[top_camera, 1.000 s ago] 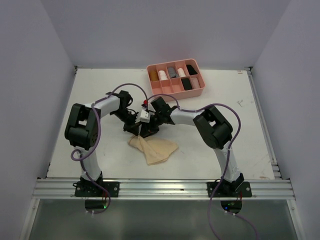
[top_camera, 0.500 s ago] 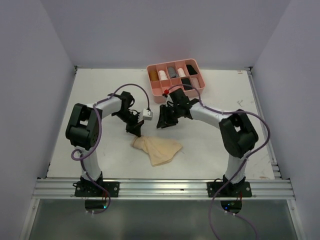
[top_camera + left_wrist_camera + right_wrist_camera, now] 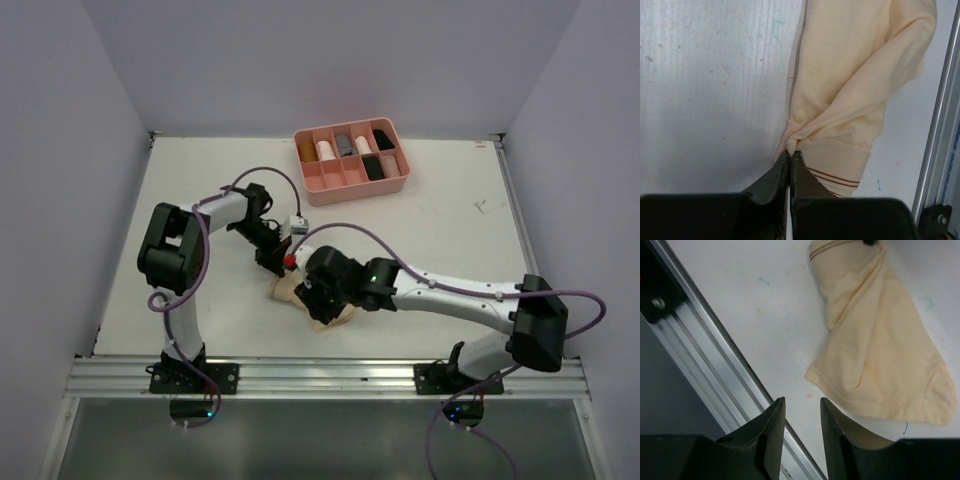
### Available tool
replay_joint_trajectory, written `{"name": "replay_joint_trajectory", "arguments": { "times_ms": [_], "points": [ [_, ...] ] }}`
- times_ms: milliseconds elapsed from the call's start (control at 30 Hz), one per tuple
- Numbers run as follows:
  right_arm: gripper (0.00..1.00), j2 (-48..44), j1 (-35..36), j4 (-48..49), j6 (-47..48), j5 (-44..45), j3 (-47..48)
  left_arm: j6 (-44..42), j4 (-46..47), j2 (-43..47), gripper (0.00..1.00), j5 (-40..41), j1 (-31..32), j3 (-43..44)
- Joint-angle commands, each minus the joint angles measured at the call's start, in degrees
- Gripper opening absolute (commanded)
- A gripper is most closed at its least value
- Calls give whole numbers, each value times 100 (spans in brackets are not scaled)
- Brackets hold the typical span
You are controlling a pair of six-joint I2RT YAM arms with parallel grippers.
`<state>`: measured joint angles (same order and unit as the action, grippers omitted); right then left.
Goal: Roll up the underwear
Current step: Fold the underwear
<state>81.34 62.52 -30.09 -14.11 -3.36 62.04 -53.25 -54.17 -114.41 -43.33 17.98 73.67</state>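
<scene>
The pale tan underwear (image 3: 860,75) lies crumpled on the white table, in front of the left arm in the top view (image 3: 326,320). My left gripper (image 3: 790,151) is shut on a bunched corner beside its striped waistband. In the top view the left gripper (image 3: 273,262) is at the cloth's far-left end. My right gripper (image 3: 801,405) is open and empty, hovering above the cloth's near edge (image 3: 880,355) and the bare table beside it. The right wrist (image 3: 335,283) covers most of the cloth from above. No pink or black garment lies loose on the table.
A pink divided tray (image 3: 347,183) stands at the back, with several rolled pieces in its compartments, some black (image 3: 373,167). An aluminium rail (image 3: 700,355) runs along the table's front edge, close to the right gripper. It also shows in the left wrist view (image 3: 940,125).
My right arm has swung from near the tray down towards the front and now reaches over the tan cloth. My left gripper keeps its hold and has barely moved.
</scene>
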Motion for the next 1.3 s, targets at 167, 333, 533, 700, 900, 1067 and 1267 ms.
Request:
{"name": "replay_joint_trajectory", "arguments": {
  "times_ms": [167,333,533,700,900,1067,1267],
  "points": [
    [47,1348,1429,-604,339,2522,396,289,354,-477,0,1072,206,-370],
    [49,1446,1473,-472,277,2700,318,228,452,-275,0,1204,241,-503],
    [47,1525,1473,-33,523,2279,63,201,443,-257,0,1248,259,-485],
    [44,1613,1491,90,541,1953,72,158,460,-275,0,1266,268,-555],
    [42,1911,1491,178,488,1979,-78,149,469,-231,0,1292,294,-538],
    [41,2122,1482,249,418,1953,-306,114,416,-257,0,1310,303,-476],
    [22,2263,1482,547,330,1549,-588,43,364,-240,0,1371,312,-424]
  ]
}}
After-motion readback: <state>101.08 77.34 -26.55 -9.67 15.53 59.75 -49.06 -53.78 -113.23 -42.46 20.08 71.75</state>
